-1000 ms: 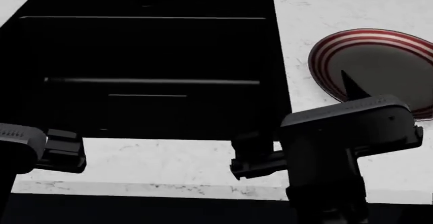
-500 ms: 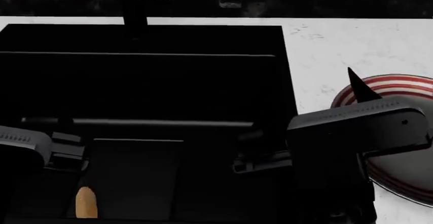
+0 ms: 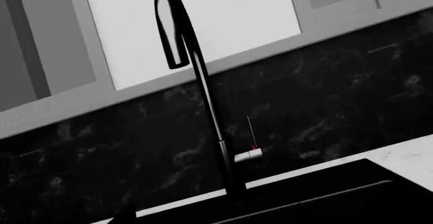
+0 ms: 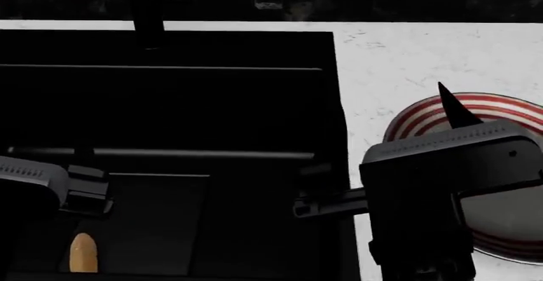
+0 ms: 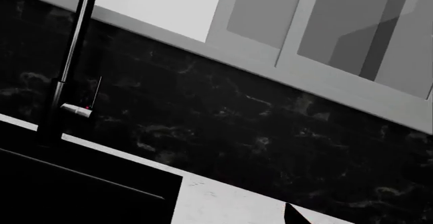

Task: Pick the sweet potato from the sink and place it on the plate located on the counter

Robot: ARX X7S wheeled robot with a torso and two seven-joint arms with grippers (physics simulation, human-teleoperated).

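Head view: sweet potato (image 4: 83,253) lies low in sink (image 4: 170,103), only its tip showing, axis unclear. Left pincer (image 4: 85,192) is just above it, nearer than right pincer (image 4: 327,206). Can't tell either's opening; nothing visibly held.

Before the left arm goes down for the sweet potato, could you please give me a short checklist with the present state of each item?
1. Sweet potato in view: ok, only its tip shows at the bottom edge of the head view, inside the sink.
2. Left gripper above the sink, beyond the potato: ok; open or shut: cannot tell.
3. Left gripper lined up over the potato: not ok, its wrist camera faces the faucet and wall.
4. Plate on the counter: ok, though the right arm covers much of it.
5. Plate free of other things: cannot tell.
6. Right gripper state: cannot tell.
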